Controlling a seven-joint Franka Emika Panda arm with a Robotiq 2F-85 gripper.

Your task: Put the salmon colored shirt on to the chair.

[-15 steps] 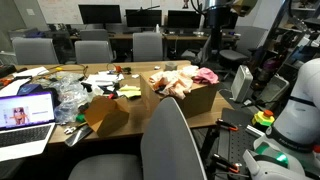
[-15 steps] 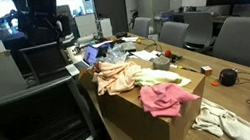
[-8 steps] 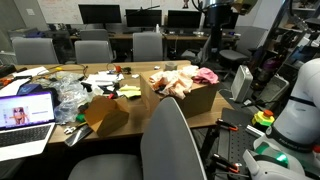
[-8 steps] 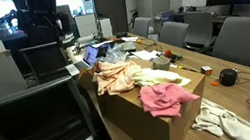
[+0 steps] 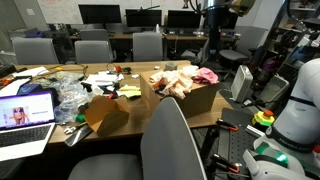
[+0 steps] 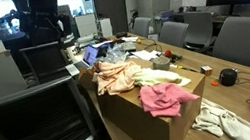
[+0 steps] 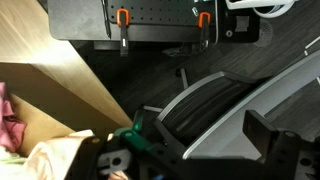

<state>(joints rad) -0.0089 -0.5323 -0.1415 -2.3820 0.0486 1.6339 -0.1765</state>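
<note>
The salmon shirt (image 6: 116, 77) lies crumpled on a cardboard box (image 6: 143, 118) on the table, next to a pink garment (image 6: 166, 98). It also shows in an exterior view (image 5: 172, 82) and at the lower left edge of the wrist view (image 7: 55, 158). My gripper (image 7: 200, 152) hangs high above the floor beside the box, open and empty, over the black back of a chair (image 7: 200, 105). In an exterior view the arm (image 6: 41, 17) stands beside the box, above a chair (image 6: 48, 60).
A grey chair (image 5: 170, 140) stands in front of the table. A laptop (image 5: 25, 115), a plastic bag (image 5: 70, 95), papers and a second box (image 5: 108, 112) crowd the table. White cloth (image 6: 219, 121) lies by the box. Office chairs and monitors (image 5: 100, 14) stand behind.
</note>
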